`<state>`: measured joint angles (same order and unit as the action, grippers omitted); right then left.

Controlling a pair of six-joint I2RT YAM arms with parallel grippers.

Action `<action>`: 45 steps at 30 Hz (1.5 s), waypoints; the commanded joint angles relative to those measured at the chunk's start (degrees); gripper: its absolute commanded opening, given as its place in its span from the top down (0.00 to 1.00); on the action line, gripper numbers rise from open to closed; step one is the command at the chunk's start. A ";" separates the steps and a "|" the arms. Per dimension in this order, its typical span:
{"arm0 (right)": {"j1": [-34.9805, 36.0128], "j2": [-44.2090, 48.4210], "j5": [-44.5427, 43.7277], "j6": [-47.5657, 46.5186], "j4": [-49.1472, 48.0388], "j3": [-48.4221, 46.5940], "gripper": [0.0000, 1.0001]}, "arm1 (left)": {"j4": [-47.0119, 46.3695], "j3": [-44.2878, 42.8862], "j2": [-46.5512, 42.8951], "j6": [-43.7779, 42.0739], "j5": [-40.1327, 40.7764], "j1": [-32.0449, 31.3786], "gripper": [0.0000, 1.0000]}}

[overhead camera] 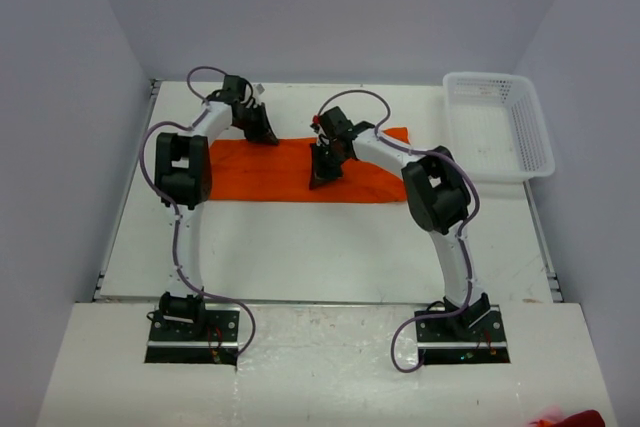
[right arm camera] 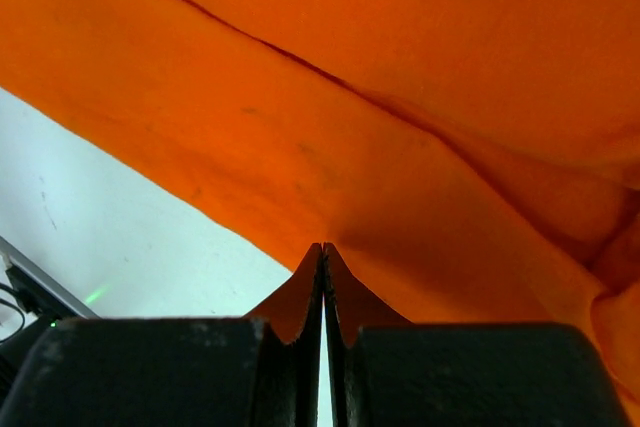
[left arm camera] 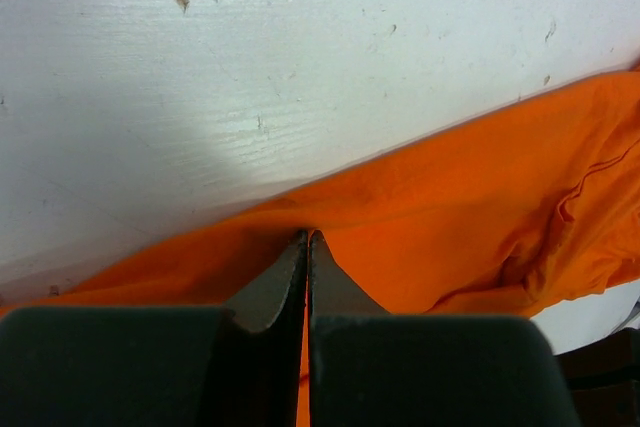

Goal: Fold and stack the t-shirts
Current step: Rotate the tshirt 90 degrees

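Mostly the top view is filled by the white table [overhead camera: 320, 257]. On its far half the t-shirt [overhead camera: 270, 172] lies as a long flat band from left to right, between the two arms and well apart from the white basket [overhead camera: 500, 77] in the far right corner. The cloth is plain bright orange. It looks smooth in the middle and more wrinkled toward its right end. In the left wrist view soft folds and a thin stitched line [left arm camera: 590, 172] run through the t-shirt [left arm camera: 450, 217]. In the right wrist view a long dark crease [right arm camera: 300, 57] crosses the t-shirt [right arm camera: 420, 37] diagonally.

The left gripper [overhead camera: 265, 135] stands at the far edge of the band, near its left end. Its fingers are pressed together, and the tips of the left gripper [left arm camera: 307, 239] are just inside the border of the cloth where it meets the bare table [left arm camera: 250, 67]. The right gripper [overhead camera: 322, 182] is at the near edge, about the middle of the band. Its fingers are also together, and the right gripper [right arm camera: 322, 247] holds nothing; the hem lies flat beneath the tips.

A small orange-red scrap [overhead camera: 572, 417] shows at the near right corner, too cut off to identify.
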<state>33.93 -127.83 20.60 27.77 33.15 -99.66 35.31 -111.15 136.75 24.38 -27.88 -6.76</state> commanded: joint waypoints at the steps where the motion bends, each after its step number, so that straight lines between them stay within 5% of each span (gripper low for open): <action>1: 1.13 -1.28 1.37 1.67 0.52 -1.68 1.00 | -1.21 0.50 0.18 -0.65 -1.13 0.44 1.00; 12: 1.66 -1.63 -0.38 5.36 3.76 0.07 1.00 | -5.60 12.95 -3.68 2.07 -2.53 0.88 1.00; 29: 1.05 6.63 -7.15 9.05 2.98 17.21 1.00 | -11.40 38.09 -20.37 1.99 1.07 0.79 1.00; 45: -8.88 13.83 -10.58 6.70 5.26 22.40 1.00 | -14.30 56.92 -39.27 0.76 0.72 -1.75 1.00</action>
<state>26.48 -116.05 16.56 37.50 35.62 -78.08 22.20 -54.98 100.86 26.55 -27.20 -6.87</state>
